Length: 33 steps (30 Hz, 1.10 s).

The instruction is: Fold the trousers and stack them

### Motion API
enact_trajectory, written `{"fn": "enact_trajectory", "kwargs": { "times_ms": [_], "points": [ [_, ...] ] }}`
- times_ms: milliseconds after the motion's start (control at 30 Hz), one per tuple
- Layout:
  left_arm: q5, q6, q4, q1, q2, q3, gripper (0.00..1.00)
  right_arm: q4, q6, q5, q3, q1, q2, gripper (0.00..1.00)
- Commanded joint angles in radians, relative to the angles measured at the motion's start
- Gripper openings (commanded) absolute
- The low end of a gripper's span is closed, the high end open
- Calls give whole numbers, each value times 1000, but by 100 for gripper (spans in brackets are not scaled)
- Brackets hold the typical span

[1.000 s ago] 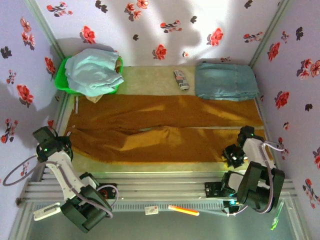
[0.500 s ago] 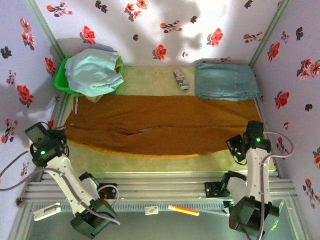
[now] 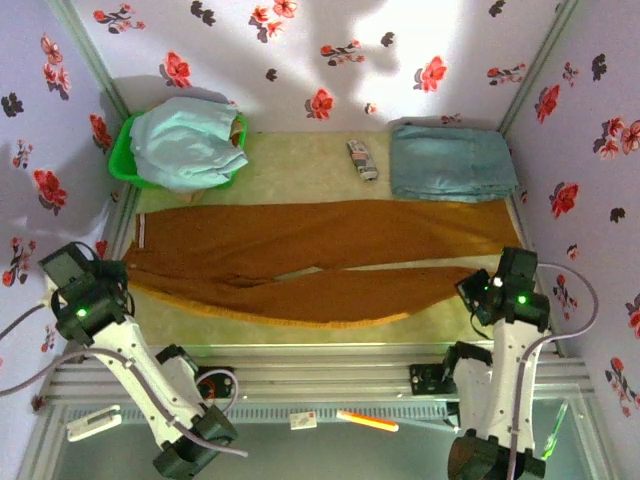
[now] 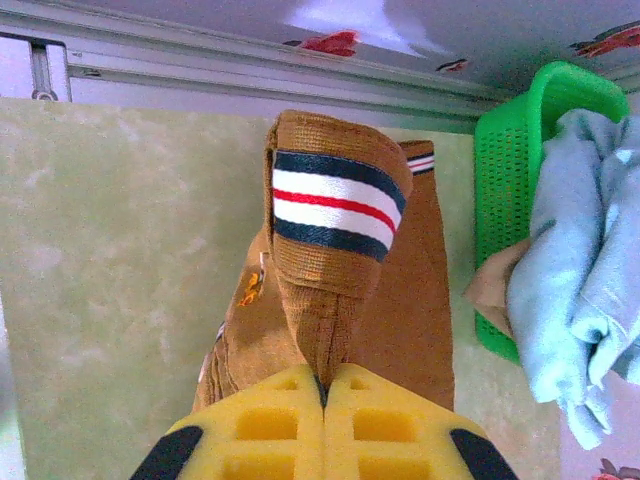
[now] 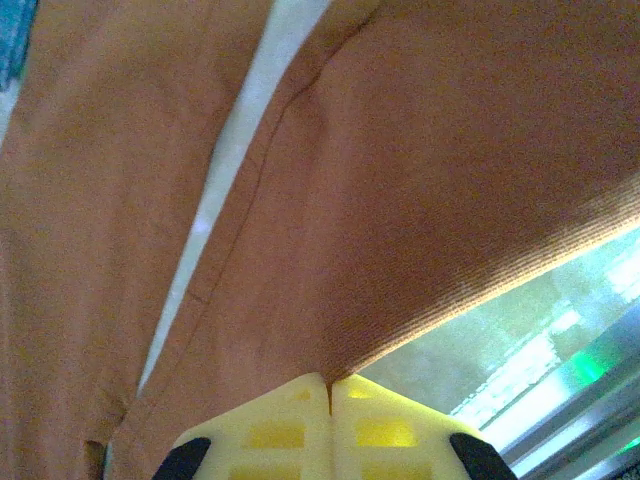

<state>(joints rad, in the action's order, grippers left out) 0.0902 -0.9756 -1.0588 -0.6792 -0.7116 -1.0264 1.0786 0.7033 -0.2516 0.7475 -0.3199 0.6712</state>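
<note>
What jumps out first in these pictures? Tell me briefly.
The mustard trousers lie stretched across the middle of the table, legs pointing right. Each end is pinched: the left gripper shut on the waist end by its striped band, the right gripper shut on a leg end. At the far-left corner, a green basket heaped with pale blue cloth.

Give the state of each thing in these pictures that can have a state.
trousers, unfolded, spread out full length, pinched at both ends
left gripper, shut on the trousers at the waist end
right gripper, shut on the trousers at the leg end
green basket, heaped with pale blue clothes
blue-grey garment, folded, lying flat
</note>
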Motion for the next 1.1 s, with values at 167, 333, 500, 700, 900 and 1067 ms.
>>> {"fn": "enact_trajectory", "kwargs": {
  "times_ms": [167, 333, 500, 700, 900, 1067],
  "points": [
    [5, -15, 262, 23, -246, -140, 0, -272, -57, 1, 218, 1, 238, 0],
    [-76, 2, 339, 164, -459, -235, 0, -410, -55, -13, 288, 16, 482, 0],
    [-125, 4, 385, 235, -632, -277, 0, -501, -59, 10, 397, 69, 733, 0],
    [-165, 54, 416, 272, -778, -358, 0, -438, -123, 46, 620, 109, 990, 0],
    [-172, 157, 397, 333, -983, -521, 0, -377, -166, 52, 752, 123, 1168, 0],
    [-215, 148, 418, 376, -1082, -537, 0, -390, -165, 58, 786, 140, 1268, 0]
  ]
}}
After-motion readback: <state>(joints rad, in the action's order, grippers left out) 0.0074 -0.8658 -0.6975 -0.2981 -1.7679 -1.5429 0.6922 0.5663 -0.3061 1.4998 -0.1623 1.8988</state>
